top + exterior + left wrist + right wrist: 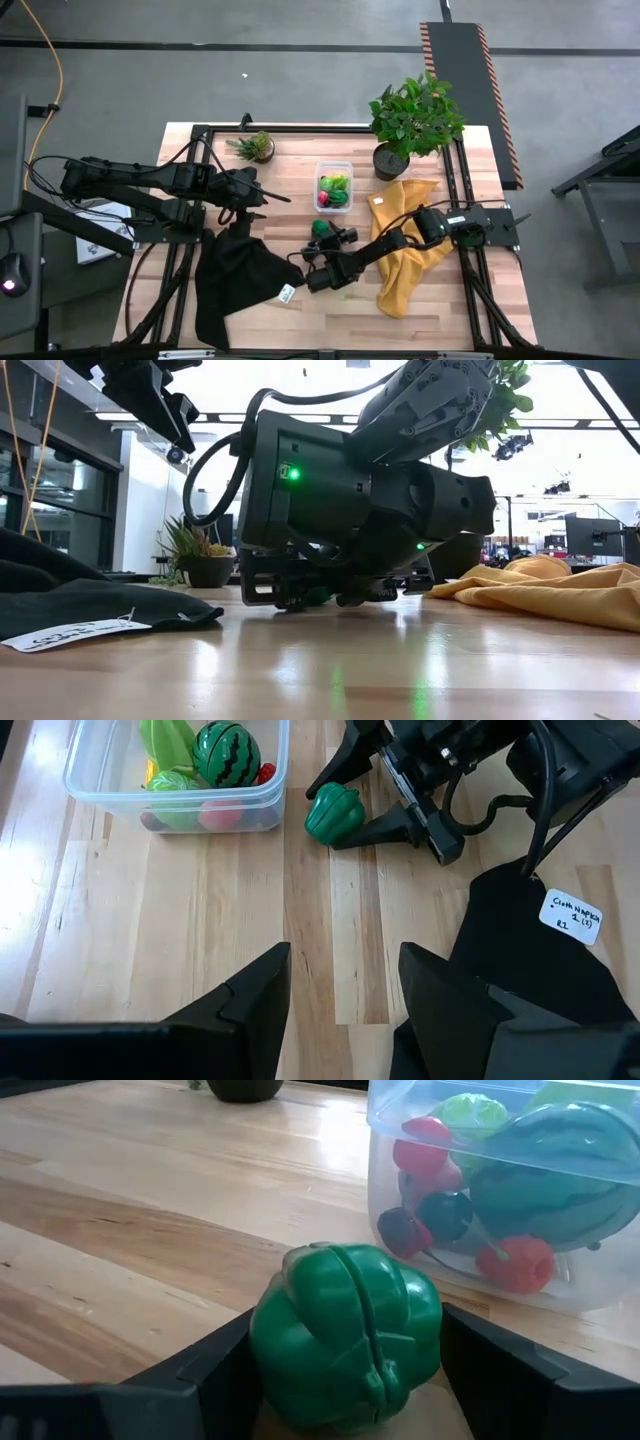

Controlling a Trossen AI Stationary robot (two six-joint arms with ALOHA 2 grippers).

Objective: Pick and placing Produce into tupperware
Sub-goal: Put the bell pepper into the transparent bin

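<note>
A green toy pepper (345,1335) sits on the wood a little nearer than the clear tupperware (333,187), and also shows in the high view (320,228). My right gripper (345,1380) lies low on the table, closing on it. The tupperware (120,805) holds a striped melon (225,753), light-green and yellow pieces and small red ones. My left gripper (345,980) hangs open above bare wood left of the tupperware, beside the black cloth (235,280). My right gripper has the green pepper between its two fingers, one finger (200,1370) on either flank (270,1330). It comes nearly level from the table's near side, pointing toward the tupperware. The pepper's underside rests on the table, and it lies on its side.
A black cloth with a white tag (287,294) lies at near left and a yellow cloth (410,255) at right under my right arm. A large potted plant (415,120) and a small one (255,147) stand along the far edge. Bare wood lies between the cloths.
</note>
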